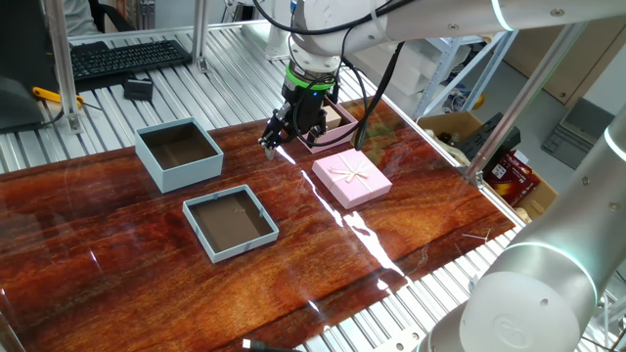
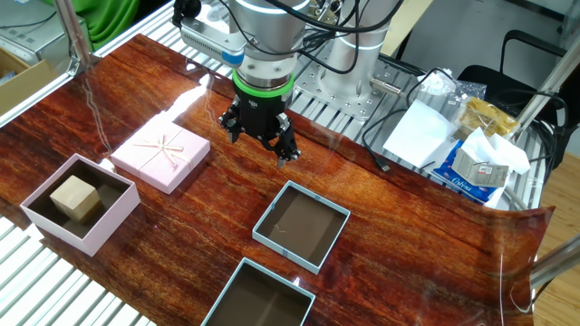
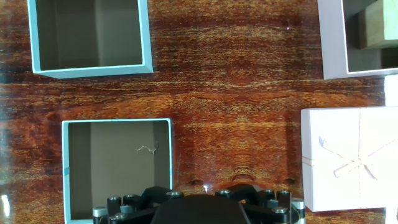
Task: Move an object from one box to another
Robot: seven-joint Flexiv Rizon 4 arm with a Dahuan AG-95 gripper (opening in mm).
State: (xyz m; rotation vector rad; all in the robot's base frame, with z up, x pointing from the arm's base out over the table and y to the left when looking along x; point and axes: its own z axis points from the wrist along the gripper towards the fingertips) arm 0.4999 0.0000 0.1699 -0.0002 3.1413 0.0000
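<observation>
The small tan wooden cube lies inside the pink box with tall walls and a dark inside. In the hand view the cube shows at the top right, in the pink box. The tall pale blue-grey box is empty; it also shows in the other fixed view and the hand view. My gripper hangs above bare table between the boxes, with its fingers spread and nothing in them. In one fixed view the gripper hides most of the pink box.
A flat pink lid with a ribbon bow lies next to the pink box. A shallower blue-grey tray sits above and to the left of my gripper in the hand view. A keyboard and packets lie beyond the table edges.
</observation>
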